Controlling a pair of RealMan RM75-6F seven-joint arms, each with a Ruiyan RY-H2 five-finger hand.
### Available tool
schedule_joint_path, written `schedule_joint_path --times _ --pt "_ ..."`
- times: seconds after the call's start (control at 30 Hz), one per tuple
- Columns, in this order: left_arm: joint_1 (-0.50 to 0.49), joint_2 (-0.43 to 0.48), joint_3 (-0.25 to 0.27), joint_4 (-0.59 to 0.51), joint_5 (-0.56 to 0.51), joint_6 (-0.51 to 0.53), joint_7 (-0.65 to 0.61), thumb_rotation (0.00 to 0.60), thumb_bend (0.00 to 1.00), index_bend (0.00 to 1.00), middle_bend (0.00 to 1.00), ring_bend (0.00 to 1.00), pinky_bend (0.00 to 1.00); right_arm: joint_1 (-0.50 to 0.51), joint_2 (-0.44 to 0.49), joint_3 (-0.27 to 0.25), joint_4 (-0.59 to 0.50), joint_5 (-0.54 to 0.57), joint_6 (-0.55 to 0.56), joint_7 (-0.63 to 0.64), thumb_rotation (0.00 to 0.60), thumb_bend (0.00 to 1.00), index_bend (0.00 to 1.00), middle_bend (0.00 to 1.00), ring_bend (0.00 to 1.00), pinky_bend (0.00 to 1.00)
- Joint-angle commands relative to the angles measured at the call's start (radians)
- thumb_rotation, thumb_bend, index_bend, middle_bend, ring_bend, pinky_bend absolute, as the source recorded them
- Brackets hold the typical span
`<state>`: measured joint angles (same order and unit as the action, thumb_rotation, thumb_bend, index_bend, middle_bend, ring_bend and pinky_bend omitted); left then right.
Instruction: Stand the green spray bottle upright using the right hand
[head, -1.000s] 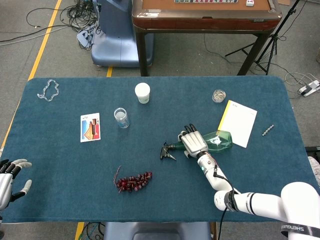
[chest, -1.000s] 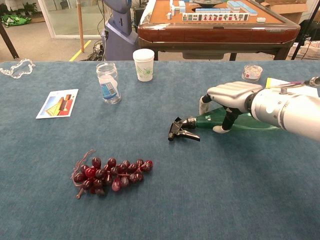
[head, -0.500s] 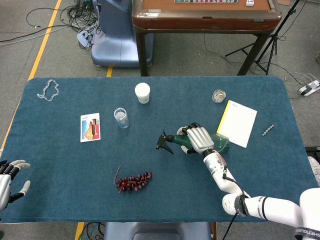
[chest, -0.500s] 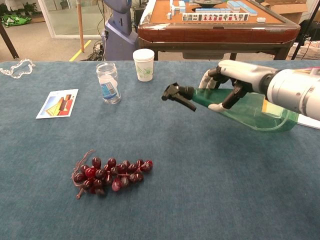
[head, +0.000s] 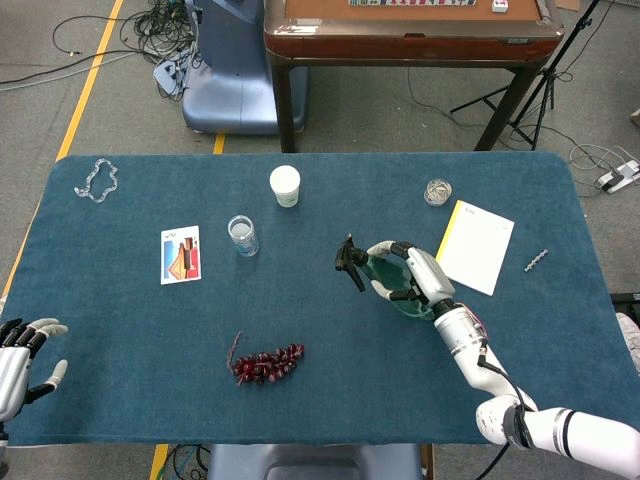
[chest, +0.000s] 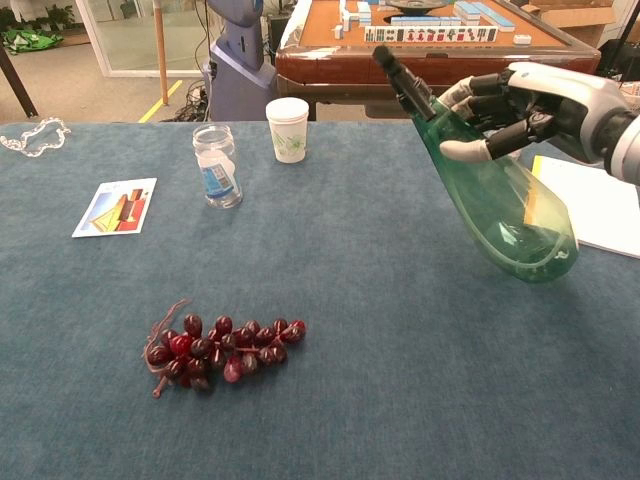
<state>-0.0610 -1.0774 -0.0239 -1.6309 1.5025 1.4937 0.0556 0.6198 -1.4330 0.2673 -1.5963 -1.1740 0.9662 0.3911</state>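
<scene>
My right hand (chest: 520, 100) (head: 415, 275) grips the green spray bottle (chest: 500, 200) (head: 385, 280) near its neck and holds it off the blue table (chest: 320, 400). The bottle is tilted, its black spray head (chest: 398, 80) up and to the left, its rounded base (chest: 545, 265) down and to the right. In the chest view the base hangs just above the cloth. My left hand (head: 20, 355) hovers above the table's near left edge, fingers apart, holding nothing.
A bunch of dark red grapes (chest: 225, 350) lies at the near left. A clear jar (chest: 217, 165), a paper cup (chest: 288, 128) and a picture card (chest: 116, 206) stand further back. A white notepad (chest: 600, 205) lies right of the bottle.
My right hand has lifted the bottle from lying on the table and swung its spray head upward, from nearly level to steeply tilted. The left hand has barely moved.
</scene>
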Motion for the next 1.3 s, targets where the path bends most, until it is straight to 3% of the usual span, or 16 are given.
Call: schedule_joint_path --times 0.03,0.27,0.53,0.77,1.03,1.3 --pt "-0.001 0.001 0.0 -0.002 -0.003 -0.003 0.004 0.6 0.36 0.33 0.26 0.24 0.12 -0.045 -0.027 -0.002 0.088 -0.136 0.021 0.228 0.6 0.38 0.65 0.44 0.25 0.17" --pt "0.001 0.0 0.0 0.0 -0.011 -0.006 0.003 0.6 0.36 0.33 0.26 0.24 0.12 -0.04 -0.096 0.008 0.221 -0.218 0.074 0.469 0.6 0.34 0.65 0.43 0.25 0.17" --pt "0.001 -0.001 -0.002 0.005 -0.015 -0.007 -0.001 0.6 0.36 0.33 0.26 0.24 0.12 -0.008 -0.176 0.011 0.337 -0.279 0.133 0.595 0.6 0.3 0.65 0.43 0.25 0.17" --pt "0.002 0.0 -0.002 0.008 -0.019 -0.008 -0.003 0.6 0.36 0.33 0.26 0.24 0.12 0.014 -0.226 0.004 0.401 -0.296 0.155 0.665 0.6 0.27 0.65 0.43 0.25 0.17" --pt "0.005 0.003 -0.001 0.008 -0.016 -0.003 -0.006 0.6 0.36 0.33 0.26 0.24 0.12 0.014 -0.255 -0.023 0.452 -0.299 0.162 0.729 0.6 0.04 0.65 0.41 0.25 0.17" --pt "0.004 0.004 0.0 0.007 -0.013 -0.004 -0.006 0.6 0.36 0.33 0.26 0.24 0.12 -0.012 -0.238 -0.049 0.45 -0.311 0.202 0.737 0.6 0.01 0.63 0.4 0.25 0.17"
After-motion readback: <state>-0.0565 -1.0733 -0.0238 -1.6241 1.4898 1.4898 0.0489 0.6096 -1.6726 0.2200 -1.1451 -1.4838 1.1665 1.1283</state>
